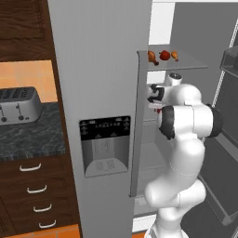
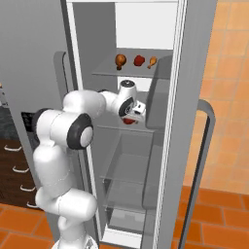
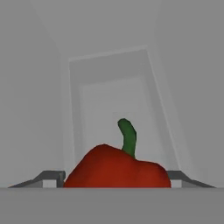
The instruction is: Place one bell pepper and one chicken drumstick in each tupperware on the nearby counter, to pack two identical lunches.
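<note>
The gripper (image 3: 117, 186) is closed around a red bell pepper (image 3: 116, 168), one finger on each side. The pepper is held inside the open fridge (image 2: 141, 160), under the shelf (image 2: 109, 73) with more food. It should be pulled out slowly and kept level.

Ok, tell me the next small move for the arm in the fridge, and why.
Probably lift the pepper slightly and draw it back out of the fridge. In the hand view the end effector has a finger showing on each side of the pepper, so it seems gripped, and it has to go to the counter.
</note>
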{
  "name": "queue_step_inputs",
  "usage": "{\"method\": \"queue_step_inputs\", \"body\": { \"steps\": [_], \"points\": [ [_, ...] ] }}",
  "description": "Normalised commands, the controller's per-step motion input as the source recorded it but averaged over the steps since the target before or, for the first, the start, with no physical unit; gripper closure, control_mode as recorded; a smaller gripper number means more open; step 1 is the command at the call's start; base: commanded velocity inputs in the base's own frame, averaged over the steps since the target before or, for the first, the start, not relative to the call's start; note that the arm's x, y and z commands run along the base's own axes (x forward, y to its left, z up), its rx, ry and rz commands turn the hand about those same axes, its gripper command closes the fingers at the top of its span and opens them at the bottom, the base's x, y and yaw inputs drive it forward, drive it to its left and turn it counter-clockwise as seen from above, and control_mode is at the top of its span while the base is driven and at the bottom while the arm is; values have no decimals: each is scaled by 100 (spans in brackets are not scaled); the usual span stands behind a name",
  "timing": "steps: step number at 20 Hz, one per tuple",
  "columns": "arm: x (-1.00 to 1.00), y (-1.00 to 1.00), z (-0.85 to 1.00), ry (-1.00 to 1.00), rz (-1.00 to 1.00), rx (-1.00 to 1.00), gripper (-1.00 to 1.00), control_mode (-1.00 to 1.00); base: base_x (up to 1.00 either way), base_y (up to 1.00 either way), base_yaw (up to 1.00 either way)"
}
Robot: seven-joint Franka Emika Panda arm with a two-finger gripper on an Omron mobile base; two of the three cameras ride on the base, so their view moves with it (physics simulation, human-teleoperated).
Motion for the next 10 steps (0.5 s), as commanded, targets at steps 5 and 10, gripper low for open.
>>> {"method": "queue_step_inputs", "body": {
  "steps": [5, 10],
  "points": [
    [-99, 0, -1, -9, 7, 0, 100, -100, 0, 0, 0],
    [-60, 1, 84, 5, 12, 0, 100, -100, 0, 0, 0]
  ]
}}
